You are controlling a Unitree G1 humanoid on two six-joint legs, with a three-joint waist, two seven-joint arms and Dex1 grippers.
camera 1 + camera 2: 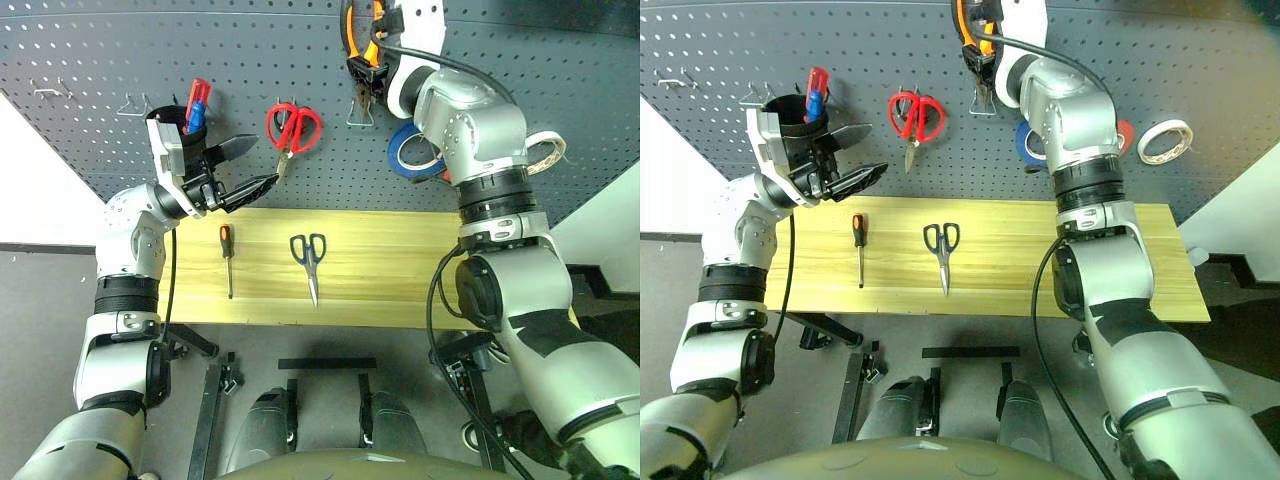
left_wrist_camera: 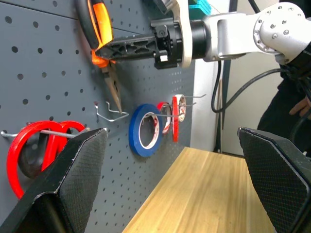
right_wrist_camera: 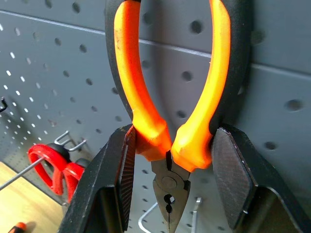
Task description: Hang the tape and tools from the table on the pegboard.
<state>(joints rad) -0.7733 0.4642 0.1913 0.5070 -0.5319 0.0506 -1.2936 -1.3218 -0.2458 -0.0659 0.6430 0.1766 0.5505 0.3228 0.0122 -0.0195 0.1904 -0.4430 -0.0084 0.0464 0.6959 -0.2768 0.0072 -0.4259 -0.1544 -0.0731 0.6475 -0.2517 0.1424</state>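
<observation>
Two curved orange-black pliers (image 3: pixel 170 121) handles, perforated pegboard (image 1: pixel 100 60)

Right gripper (image 1: pixel 976 52) holds pliers (image 1: pixel 970 40) against pegboard (image 1: pixel 730 50), nose down. Screwdriver (image 1: pixel 858 248) and scissors (image 1: pixel 942 252) lie apart on worktop (image 1: pixel 1020 260).

counter (image 1: pixel 400 270) right half bare – easy pass | middle: screwdriver (image 1: pixel 227 258) and scissors (image 1: pixel 309 262) lie apart, open lane between | pegboard (image 1: pixel 100 60): wire hook (image 2: pixel 109 110) under the pliers (image 3: pixel 170 97) is free – red scissors (image 1: pixel 292 128) and blue tape ring (image 2: pixel 145 130) crowd either side
</observation>
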